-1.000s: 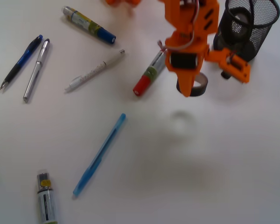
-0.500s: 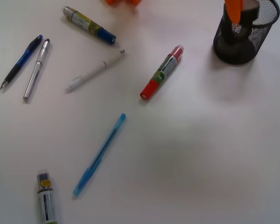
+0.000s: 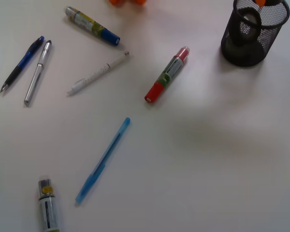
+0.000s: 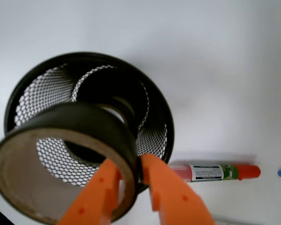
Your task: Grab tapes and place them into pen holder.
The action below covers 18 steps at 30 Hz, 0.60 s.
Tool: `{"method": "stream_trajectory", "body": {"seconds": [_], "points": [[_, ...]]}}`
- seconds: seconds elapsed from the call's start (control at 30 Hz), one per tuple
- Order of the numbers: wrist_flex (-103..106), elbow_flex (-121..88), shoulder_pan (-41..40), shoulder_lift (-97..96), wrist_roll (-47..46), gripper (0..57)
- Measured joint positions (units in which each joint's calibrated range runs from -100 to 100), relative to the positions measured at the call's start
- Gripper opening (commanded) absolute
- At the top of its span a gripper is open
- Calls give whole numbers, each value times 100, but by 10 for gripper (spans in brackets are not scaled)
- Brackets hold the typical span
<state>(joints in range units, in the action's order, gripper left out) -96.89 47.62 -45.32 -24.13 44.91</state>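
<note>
Gripper (image 4: 131,180) clamped on the wall of a dark tape roll (image 4: 70,119), orange fingers (image 4: 171,192) pinching the band from inside and outside, roll held tilted directly over the open mouth of the pen holder (image 4: 157,117); a second dark ring visible down inside the mesh cup beneath it. In the front view, pen holder (image 3: 253,46) standing upright at the far right of the white surface (image 3: 208,159), only a scrap of orange showing above its rim at the top edge, a roll visible inside through the mesh. Red-capped marker (image 3: 166,75) lying left of the cup, well apart from it, cap end nearer; same marker (image 4: 215,172) seen just beside the cup base in the wrist view. Farther left, white pen (image 3: 97,73), silver pen (image 3: 37,72) and blue-black pen (image 3: 21,64) side by side, blue-tipped marker (image 3: 92,25) at the far edge. Light blue pen (image 3: 103,160) lying diagonally near the middle, grey marker (image 3: 47,205) at the near left edge
</note>
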Motion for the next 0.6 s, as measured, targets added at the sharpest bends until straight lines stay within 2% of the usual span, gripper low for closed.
{"method": "stream_trajectory", "body": {"seconds": [0.23, 0.3, 0.47, 0.53, 0.6], "points": [[302, -350, -104, -44, 10, 20], [441, -395, -52, -200, 10, 87], [622, -413, -133, -383, 132, 330], [622, -458, -141, -383, 176, 388], [622, -467, -111, -375, 220, 422]]}}
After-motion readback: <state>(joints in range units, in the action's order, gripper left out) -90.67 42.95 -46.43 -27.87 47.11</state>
